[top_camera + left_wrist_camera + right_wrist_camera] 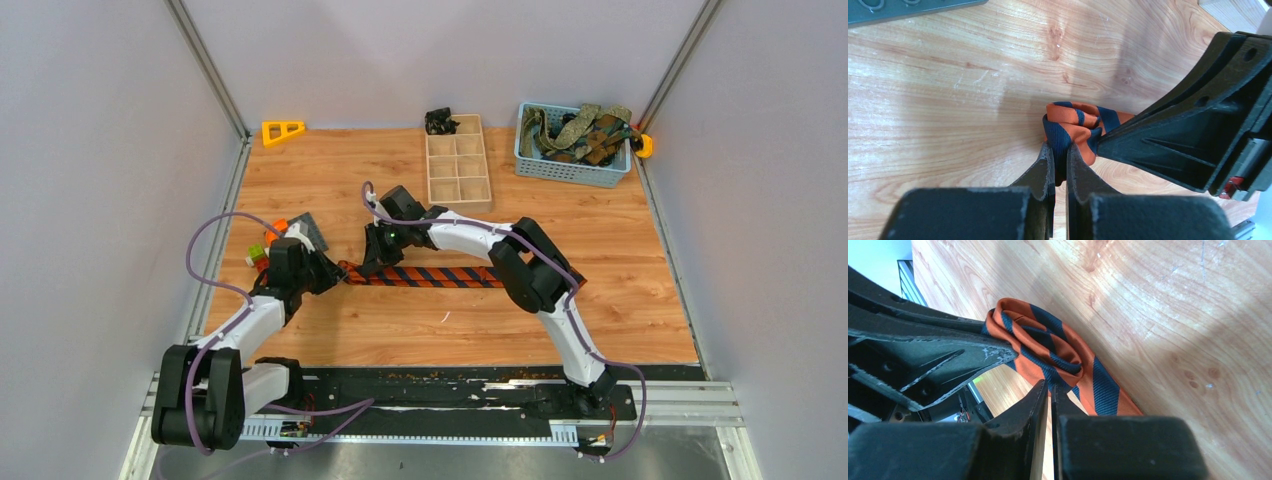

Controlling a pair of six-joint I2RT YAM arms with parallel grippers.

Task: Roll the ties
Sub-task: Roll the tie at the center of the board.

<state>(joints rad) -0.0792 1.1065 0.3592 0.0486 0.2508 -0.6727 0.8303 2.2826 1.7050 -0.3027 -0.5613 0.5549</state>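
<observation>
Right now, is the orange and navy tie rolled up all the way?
No: the top view shows most of the tie stretched flat across the table, with only its left end curled.

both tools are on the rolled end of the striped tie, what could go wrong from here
1. The roll of the striped tie looks loose; if the left tool or right tool lets go, it may unwind.
2. Both tools crowd the same end, nearly touching, so they may collide.
3. The flat length runs under the right arm, which might drag it.
</observation>
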